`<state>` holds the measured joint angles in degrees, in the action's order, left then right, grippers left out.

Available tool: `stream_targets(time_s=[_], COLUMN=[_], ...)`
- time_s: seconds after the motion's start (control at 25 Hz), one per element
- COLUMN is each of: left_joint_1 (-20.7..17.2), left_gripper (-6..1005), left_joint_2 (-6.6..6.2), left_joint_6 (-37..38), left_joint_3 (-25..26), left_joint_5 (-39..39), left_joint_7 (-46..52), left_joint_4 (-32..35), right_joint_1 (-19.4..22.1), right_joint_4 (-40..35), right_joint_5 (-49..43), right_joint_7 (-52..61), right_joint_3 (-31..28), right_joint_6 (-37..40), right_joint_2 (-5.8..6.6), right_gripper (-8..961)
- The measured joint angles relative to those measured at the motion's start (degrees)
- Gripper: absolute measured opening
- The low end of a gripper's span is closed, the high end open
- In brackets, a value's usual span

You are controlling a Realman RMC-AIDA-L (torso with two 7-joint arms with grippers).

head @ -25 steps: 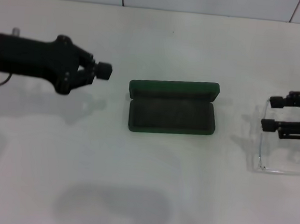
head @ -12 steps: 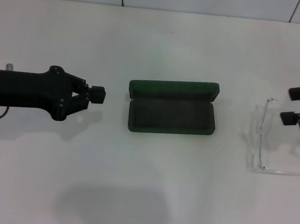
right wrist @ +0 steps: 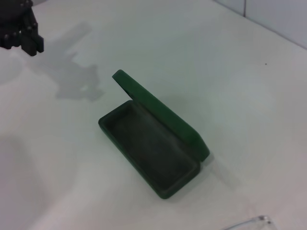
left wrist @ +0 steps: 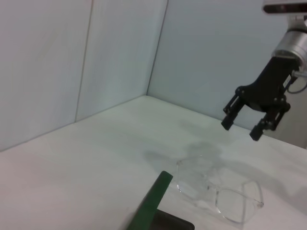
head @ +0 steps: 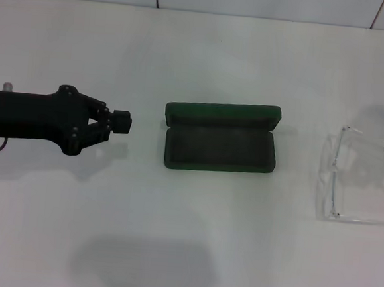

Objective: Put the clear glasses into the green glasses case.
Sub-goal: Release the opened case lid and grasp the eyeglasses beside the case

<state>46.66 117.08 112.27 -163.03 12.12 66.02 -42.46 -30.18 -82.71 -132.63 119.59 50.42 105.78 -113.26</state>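
Clear glasses [head: 348,189]: I see them lying on the white bench [head: 190,250] at my right, well apart from the case and near the bench's right edge of view; the left wrist view shows them [left wrist: 216,191] resting free, nothing gripping them. No marking legible on them.

Green glasses case [head: 220,138]: open at bench centre, lid standing up along the far side, dark lining exposed and empty. I can read no lettering on it in any view. Bare bench lies on all sides of it, with a wide gap to the glasses on one side and to my left hand on the other.

Right hand [left wrist: 243,126]: raised above the bench beyond the glasses, fingers [left wrist: 229,120] spread with a clear gap, holding nothing. In the head view only a tip shows at the right border.

Left hand [head: 122,122]: hovering over the bench left of the case, pointing toward it, fingertips drawn together, holding nothing.

Wall [head: 256,1]: pale tiles behind the bench's far edge.
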Motion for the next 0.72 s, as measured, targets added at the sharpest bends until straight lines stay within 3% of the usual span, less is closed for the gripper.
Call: stream_targets(time_s=[0.24,0.48,0.56,0.72], left_joint_1=[0.0,0.1,0.1,0.0], left_gripper=[67,66,66,66], left_joint_2=[0.04,0.32,0.39,0.76], left_joint_6=[-0.3,-0.2,-0.2,-0.3], left_joint_3=[0.0,0.0,0.0,0.0], left_joint_5=[-0.3,0.2,0.2,0.3], left_joint_7=[0.0,0.1,0.1,-0.5], left_joint_4=[0.0,0.1,0.1,0.3], right_joint_1=[-3.2,-6.3,-9.1,-9.6], right_joint_4=[-3.5,-5.8,-5.5,-5.1], right_joint_5=[-5.4,-9.8,-10.7,-12.4], right_joint_7=[8.5,13.9,18.3,20.1], right_joint_3=[0.5,1.2,4.5,5.3], right_joint_6=[3.6,8.6,11.9,10.1], right_joint_2=[0.57,0.08,0.42,-0.27], right_gripper=[660,658,658,557])
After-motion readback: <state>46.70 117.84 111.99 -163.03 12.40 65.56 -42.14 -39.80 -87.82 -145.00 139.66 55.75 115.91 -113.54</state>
